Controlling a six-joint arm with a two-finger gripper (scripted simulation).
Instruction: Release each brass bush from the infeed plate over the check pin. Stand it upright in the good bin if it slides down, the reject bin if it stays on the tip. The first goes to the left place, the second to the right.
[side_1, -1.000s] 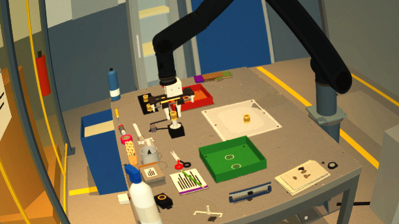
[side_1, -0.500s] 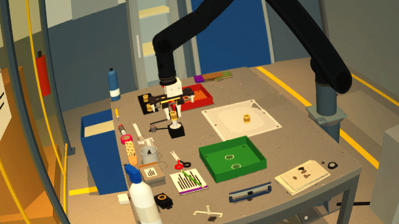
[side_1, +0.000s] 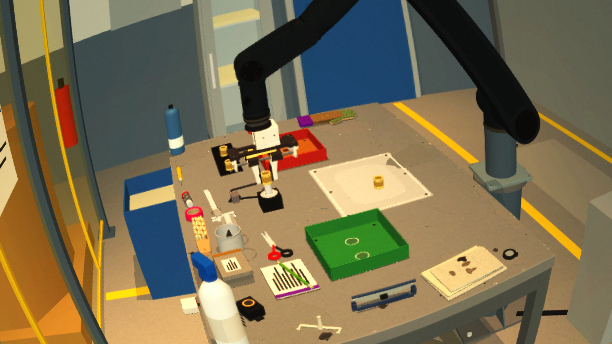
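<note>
A brass bush [side_1: 266, 176] sits at the top of the check pin, whose black base [side_1: 270, 200] stands on the table left of the infeed plate. My gripper [side_1: 266, 175] comes straight down over the pin and I still grip that bush. A second brass bush [side_1: 378, 182] stands upright in the middle of the white infeed plate [side_1: 370, 183]. The green bin [side_1: 356, 243] lies in front of the plate, with two ring marks on its floor. The red bin [side_1: 303, 147] lies behind my gripper, partly hidden by it.
A blue crate [side_1: 152, 230] stands on the floor beside the table's left edge. A black plate with brass parts [side_1: 227, 157] lies behind the pin. A spray bottle [side_1: 220, 305], metal cup [side_1: 228, 236], scissors [side_1: 274, 247] and cards crowd the front left.
</note>
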